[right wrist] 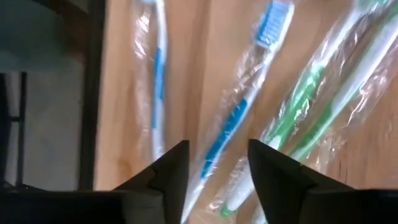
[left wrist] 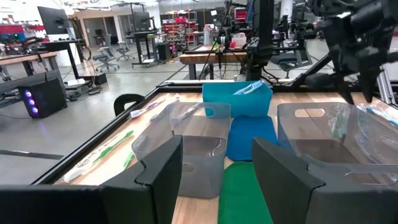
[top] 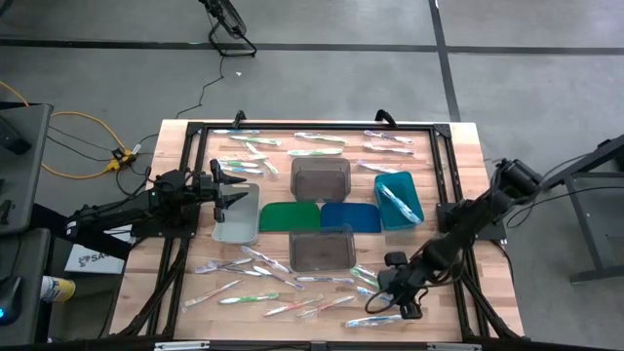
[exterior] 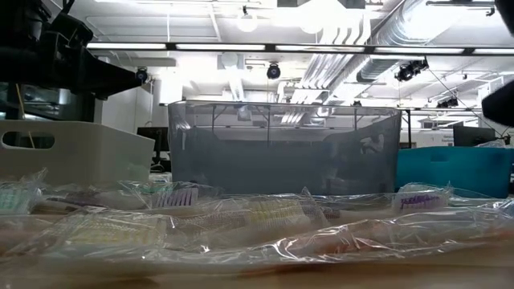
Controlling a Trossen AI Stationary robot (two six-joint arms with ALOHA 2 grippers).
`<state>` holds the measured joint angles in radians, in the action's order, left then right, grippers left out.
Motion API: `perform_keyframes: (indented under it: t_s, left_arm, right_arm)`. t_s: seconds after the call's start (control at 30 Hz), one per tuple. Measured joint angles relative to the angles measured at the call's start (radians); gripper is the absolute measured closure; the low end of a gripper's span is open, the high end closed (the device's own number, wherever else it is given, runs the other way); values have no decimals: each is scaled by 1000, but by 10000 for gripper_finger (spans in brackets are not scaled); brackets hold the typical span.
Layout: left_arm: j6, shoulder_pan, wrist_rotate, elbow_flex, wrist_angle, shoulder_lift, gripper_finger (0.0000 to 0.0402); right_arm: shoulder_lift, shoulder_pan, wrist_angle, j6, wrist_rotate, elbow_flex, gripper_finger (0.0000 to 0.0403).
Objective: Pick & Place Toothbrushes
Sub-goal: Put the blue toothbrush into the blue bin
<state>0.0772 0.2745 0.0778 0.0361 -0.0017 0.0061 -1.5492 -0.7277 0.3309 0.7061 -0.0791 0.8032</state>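
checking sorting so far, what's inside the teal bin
The teal bin holds at least one wrapped toothbrush, lying slantwise. Its walls hide part of the floor, so more may lie there unseen.

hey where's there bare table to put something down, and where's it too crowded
Bare wood lies between the clear bin and the table's left edge, and right of the teal bin. Wrapped toothbrushes crowd the near strip, where the right gripper hangs, and the far strip.
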Motion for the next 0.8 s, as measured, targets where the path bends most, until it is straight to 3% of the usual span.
perform_keyframes:
  t_s: [0.2, 0.4, 0.8]
  left_arm:
    - [0, 0, 0, 0, 0, 0, 215]
    - [0, 0, 0, 0, 0, 0, 215]
    - [0, 0, 0, 0, 0, 0, 215]
  right_arm:
    - [-51, -10, -51, -58, 12, 0, 211]
    - [-64, -42, -68, -64, 103, 0, 222]
    - [-64, -91, -77, -83, 185, 0, 231]
